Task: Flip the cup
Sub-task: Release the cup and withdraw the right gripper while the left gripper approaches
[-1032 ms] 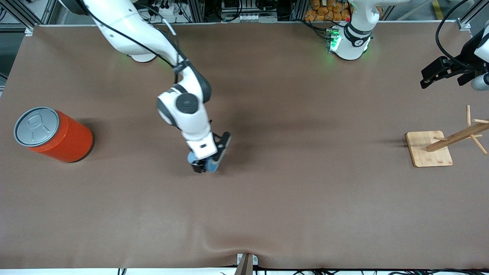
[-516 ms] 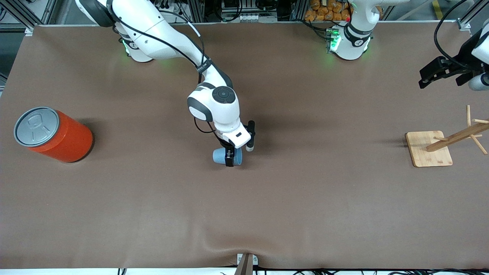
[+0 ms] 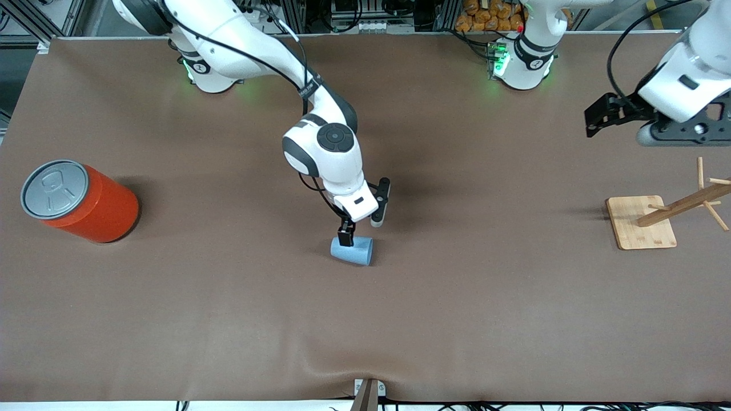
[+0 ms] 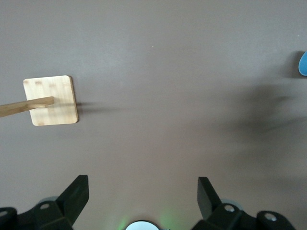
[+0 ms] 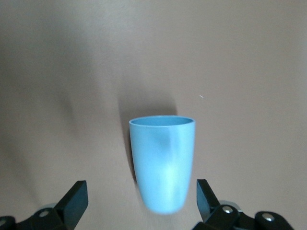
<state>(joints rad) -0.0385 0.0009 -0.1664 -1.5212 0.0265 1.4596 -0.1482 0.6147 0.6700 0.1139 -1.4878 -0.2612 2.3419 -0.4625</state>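
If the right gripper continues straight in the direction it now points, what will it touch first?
Most likely the cup. The right gripper is open and points down, and the cup sits between its fingers in the right wrist view. How much gap remains is unclear.

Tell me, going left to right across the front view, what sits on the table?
Orange can → cup, lying on its side below the open right gripper → wooden rack, with the open left gripper hovering above the table near it.
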